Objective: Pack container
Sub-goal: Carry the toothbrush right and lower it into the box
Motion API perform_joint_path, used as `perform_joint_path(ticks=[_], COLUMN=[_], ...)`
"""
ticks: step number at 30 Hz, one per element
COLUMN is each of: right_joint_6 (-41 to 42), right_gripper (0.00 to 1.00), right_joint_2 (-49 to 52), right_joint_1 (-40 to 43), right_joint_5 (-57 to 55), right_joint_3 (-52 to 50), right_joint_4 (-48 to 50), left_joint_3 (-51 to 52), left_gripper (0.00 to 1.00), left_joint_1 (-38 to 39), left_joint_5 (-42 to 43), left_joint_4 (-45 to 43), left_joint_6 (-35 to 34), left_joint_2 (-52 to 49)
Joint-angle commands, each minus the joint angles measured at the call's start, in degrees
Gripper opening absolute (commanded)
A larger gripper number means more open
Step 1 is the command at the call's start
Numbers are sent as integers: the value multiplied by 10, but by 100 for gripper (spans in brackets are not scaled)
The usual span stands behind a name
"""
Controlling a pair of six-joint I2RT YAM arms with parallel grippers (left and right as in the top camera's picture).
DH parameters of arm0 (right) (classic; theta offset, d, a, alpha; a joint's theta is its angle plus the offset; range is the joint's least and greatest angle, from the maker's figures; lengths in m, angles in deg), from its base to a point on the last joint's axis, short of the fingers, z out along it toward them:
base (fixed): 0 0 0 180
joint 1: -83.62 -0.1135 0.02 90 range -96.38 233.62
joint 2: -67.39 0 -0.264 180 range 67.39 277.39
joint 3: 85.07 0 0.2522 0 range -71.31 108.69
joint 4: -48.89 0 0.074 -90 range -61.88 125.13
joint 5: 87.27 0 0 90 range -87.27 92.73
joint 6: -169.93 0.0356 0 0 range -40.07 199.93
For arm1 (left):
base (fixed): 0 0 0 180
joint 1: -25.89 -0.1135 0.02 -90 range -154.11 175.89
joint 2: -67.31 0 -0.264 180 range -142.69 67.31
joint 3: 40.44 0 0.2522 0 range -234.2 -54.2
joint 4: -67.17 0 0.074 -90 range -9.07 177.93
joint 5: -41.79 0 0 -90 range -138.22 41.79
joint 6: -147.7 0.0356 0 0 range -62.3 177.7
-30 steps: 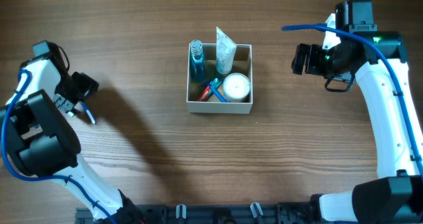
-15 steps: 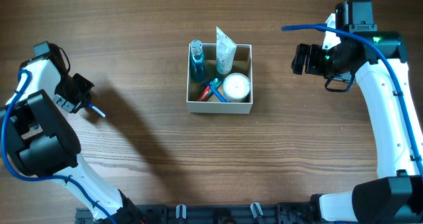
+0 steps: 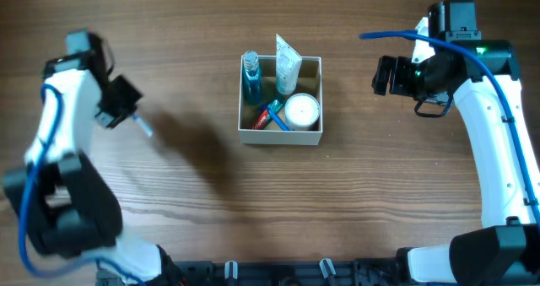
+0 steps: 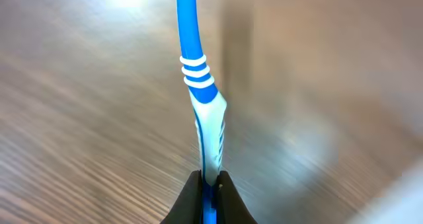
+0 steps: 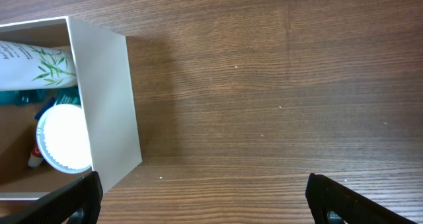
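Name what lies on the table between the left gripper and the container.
Nothing: the overhead view shows only bare, shadowed table between the left gripper, holding a toothbrush, and the container.

The container (image 3: 279,137) sits mid-table (image 3: 194,33) between my claws, my left claw (image 3: 126,110) well off to its left and my right claw (image 3: 384,75) near its right side, not touching. Inside, the jar (image 3: 302,110) fills the near right corner, with the tube (image 3: 288,67) behind it against the far wall. The bottle (image 3: 251,77) stands in the far left corner and a small item (image 3: 270,116) lies just left of the jar. The toothbrush (image 4: 198,85) sticks out ahead from between my left claw's fingers.
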Motion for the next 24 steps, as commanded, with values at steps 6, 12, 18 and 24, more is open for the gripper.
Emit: perform_joint_path(ticks=[6, 12, 18, 24], right_joint_6=[13, 35, 32, 29], right_gripper=[100, 100, 100, 100], right_joint_2=[5, 5, 5, 5], right_joint_1=[8, 100, 170, 170], right_joint_5=[-10, 14, 28, 28], right_joint_3=[-2, -2, -2, -2], right_joint_4=[4, -3, -12, -11], left_joint_3=[-13, -13, -13, -13], left_gripper=[4, 4, 4, 4], left_joint_1=[239, 340, 379, 396], left_joint_5=[0, 0, 0, 1], left_joint_4=[2, -3, -46, -85], left_joint_6=[25, 29, 29, 29], left_joint_2=[153, 136, 130, 95])
